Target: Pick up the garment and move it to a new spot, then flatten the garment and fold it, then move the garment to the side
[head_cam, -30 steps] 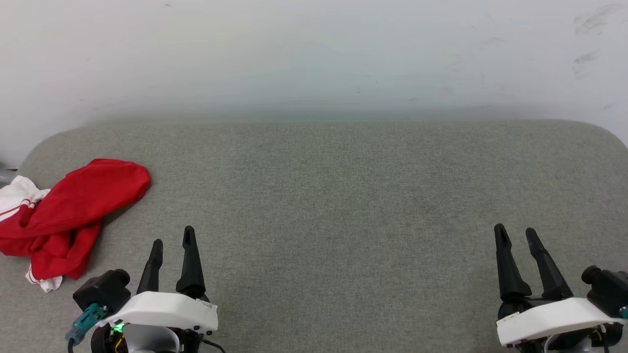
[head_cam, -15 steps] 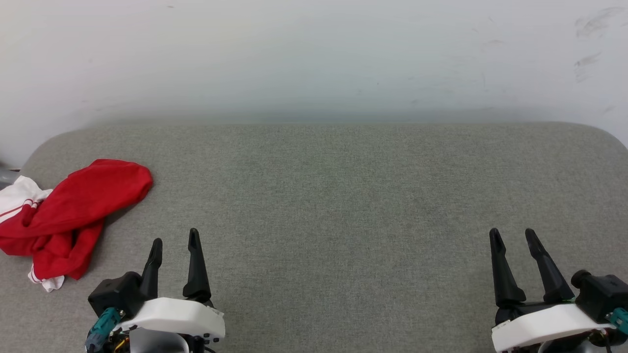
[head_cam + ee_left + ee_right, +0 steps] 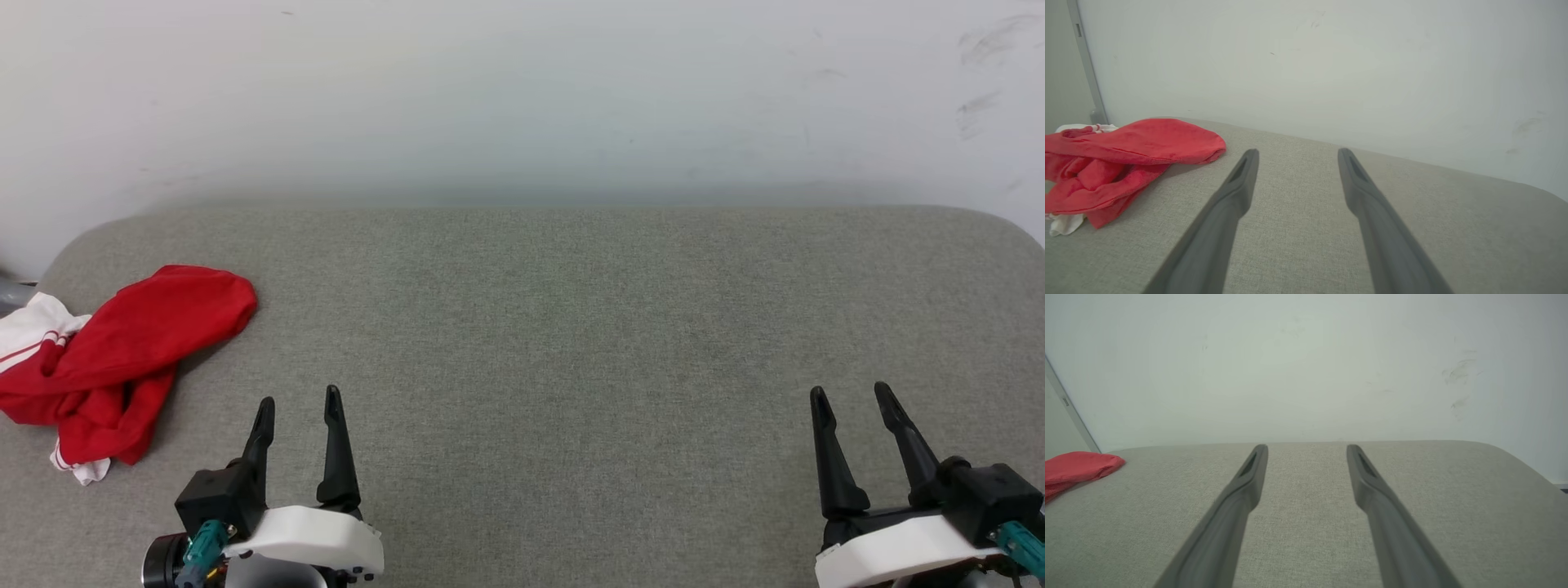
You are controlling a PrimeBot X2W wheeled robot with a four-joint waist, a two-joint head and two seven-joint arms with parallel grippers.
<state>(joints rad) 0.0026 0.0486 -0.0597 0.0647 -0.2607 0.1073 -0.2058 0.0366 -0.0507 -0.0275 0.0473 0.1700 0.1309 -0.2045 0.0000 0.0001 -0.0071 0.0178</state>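
The left gripper [image 3: 299, 395] hovers well above the near left of a grey fabric-covered surface [image 3: 571, 327]. Its two long dark fingers stand apart with nothing between them and point away from the robot toward a pale wall [image 3: 522, 98]. The right gripper [image 3: 850, 388] mirrors it at the near right, also spread wide and empty.

Out from the left gripper, to its left and a little farther from the robot, lies the garment [image 3: 122, 343]. It is a crumpled red heap at the surface's far left edge, not touching either gripper. The heap's long axis runs on a diagonal. A rounded red end points up and to the right, toward the wall, and the bunched lower end lies nearer the robot and the left edge. A white sleeve with red stripes [image 3: 33, 327] peeks out on the heap's left side, and a scrap of white trim [image 3: 77, 469] shows at its near end. The cloth is so bundled that collar and hem cannot be told apart, and no lettering is visible.

The left gripper is near the garment, while the right is well apart from it across almost the whole surface. The first pickup most likely falls to the left arm, reaching leftward.
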